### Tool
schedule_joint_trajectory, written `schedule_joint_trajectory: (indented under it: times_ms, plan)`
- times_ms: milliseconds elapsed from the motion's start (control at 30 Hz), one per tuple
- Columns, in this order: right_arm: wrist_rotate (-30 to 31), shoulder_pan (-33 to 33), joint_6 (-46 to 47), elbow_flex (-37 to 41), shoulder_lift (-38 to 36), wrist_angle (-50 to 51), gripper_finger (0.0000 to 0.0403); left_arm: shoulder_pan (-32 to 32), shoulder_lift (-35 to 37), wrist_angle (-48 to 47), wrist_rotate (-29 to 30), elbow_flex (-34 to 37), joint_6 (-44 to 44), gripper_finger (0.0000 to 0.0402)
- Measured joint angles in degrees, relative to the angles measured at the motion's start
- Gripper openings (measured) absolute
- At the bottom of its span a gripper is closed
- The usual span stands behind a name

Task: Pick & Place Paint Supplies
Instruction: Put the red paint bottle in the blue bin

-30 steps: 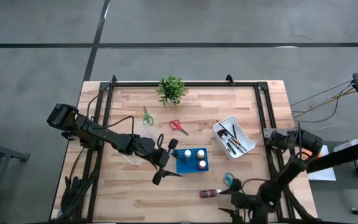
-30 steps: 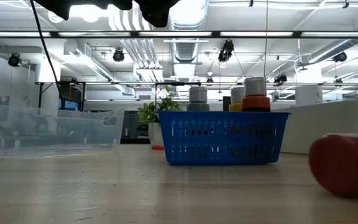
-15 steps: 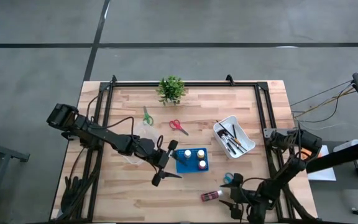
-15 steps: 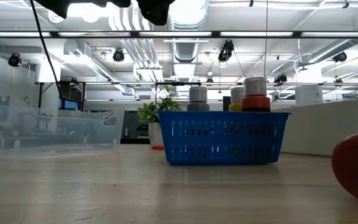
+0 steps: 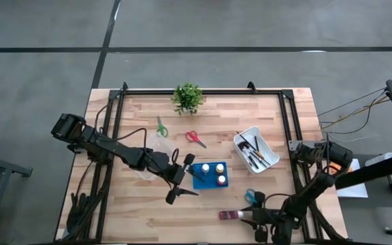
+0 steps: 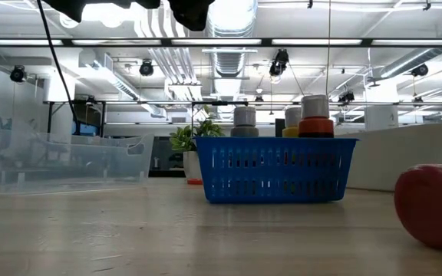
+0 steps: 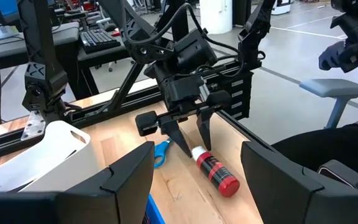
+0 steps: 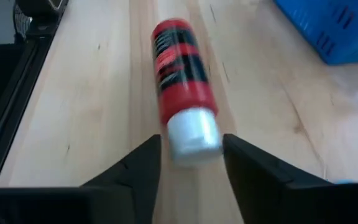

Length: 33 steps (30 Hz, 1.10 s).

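Red paint bottle (image 5: 229, 214): lying flat at the table's near edge, long axis in line with the right gripper (image 5: 249, 218), white cap between its parted fingers, not yet clamped; left gripper (image 5: 182, 178), open and empty, hovers farther off.

Red paint bottle (image 5: 229, 214) with white cap, lying on its side, lower centre-right of high view; three bottles (image 5: 211, 173) upright in frame centre.
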State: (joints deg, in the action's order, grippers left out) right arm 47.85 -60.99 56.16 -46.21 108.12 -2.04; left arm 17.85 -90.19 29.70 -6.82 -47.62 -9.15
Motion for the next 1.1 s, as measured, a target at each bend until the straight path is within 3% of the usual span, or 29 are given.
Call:
schedule_joint_trajectory:
  times_ms: [167, 400, 700, 900, 1100]
  plan:
    - [-0.2, 0.2, -3.1, 0.1, 0.0, -2.1, 0.0145, 0.3, 0.0, 0.0, 0.0, 0.0, 0.0, 0.0248]
    - [-1.0, 0.8, -3.8, 0.3, 0.2, -3.2, 0.0142, 0.3, 0.0, -0.5, 0.0, 0.0, 0.0, 0.0248]
    - [-1.2, 2.3, -5.6, -0.2, 5.9, -9.6, 0.014, 0.6, 0.0, -1.5, 0.0, 0.0, 0.0, 0.0248]
    - [-1.6, 2.3, -6.0, -0.2, 5.4, -9.7, 0.011, 0.8, 0.0, -2.5, 0.0, 0.0, 0.2, 0.0248]
    - [-1.8, 2.3, -8.6, -0.8, 4.5, -8.9, 0.011, 1.5, 0.0, -3.9, 0.0, 0.0, 0.2, 0.0247]
